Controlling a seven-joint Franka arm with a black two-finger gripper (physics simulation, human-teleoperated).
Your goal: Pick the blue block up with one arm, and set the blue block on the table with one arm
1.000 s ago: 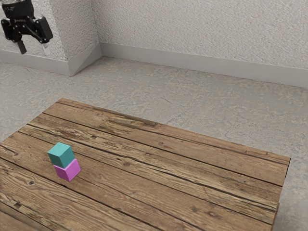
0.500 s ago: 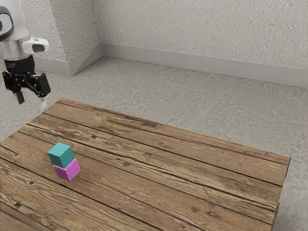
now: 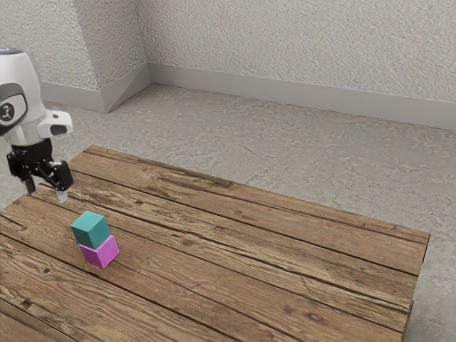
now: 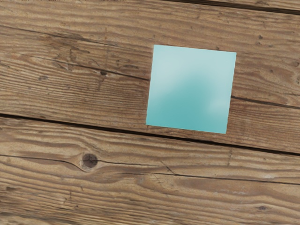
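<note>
One block sits right on top of another. The top block (image 3: 90, 229) rests on the bottom block (image 3: 100, 254), and the bottom block rests on the table (image 3: 271, 263). Both are over on the exterior view's left part of the table, so a lot of the table goes off to that view's right. The tool (image 3: 46, 193) is up in the air near them. Behind the table is the floor (image 3: 285, 157), then the wall (image 3: 285, 43).
</note>
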